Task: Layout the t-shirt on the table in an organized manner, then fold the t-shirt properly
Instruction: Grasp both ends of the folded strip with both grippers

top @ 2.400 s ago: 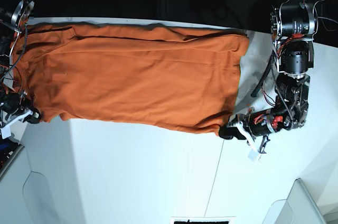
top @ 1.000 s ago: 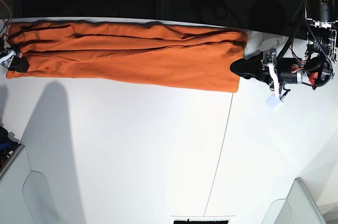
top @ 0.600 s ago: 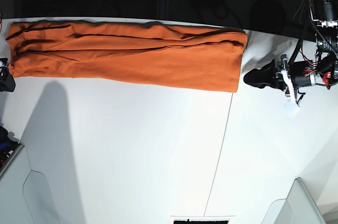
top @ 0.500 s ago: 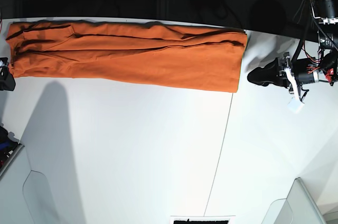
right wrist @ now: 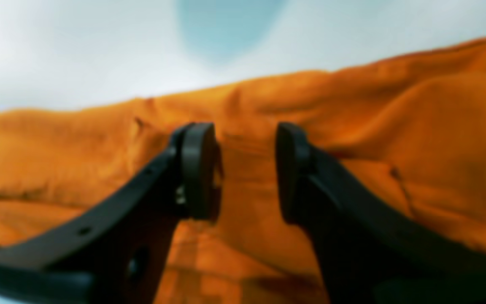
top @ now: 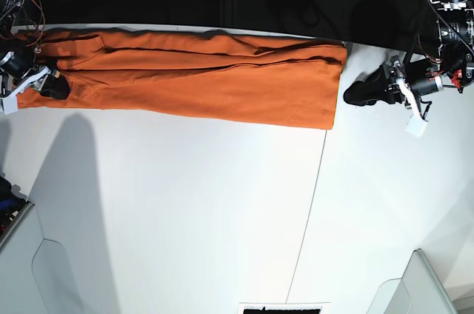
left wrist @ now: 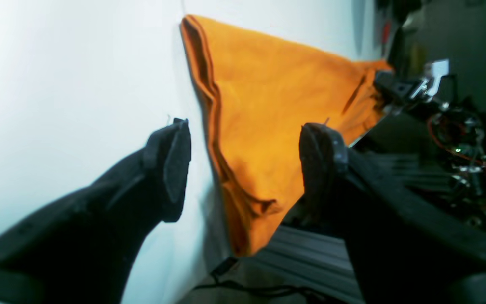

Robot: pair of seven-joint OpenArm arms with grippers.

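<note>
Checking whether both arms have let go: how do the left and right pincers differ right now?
The left pincer hovers well above bare table, clear of the shirt's end; the right pincer is over the shirt's other end. The left pincer's jaws are spread wide with nothing between them; the right pincer's jaws are narrower, with blurred orange cloth behind the gap. Both are black, and neither visibly pinches cloth.

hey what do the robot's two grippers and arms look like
Both the left gripper and the right gripper have matte black, curved jaws with flat dark pads. In the base view, the arms show black housings, red and black cables, and a small white tag near each gripper.
</note>
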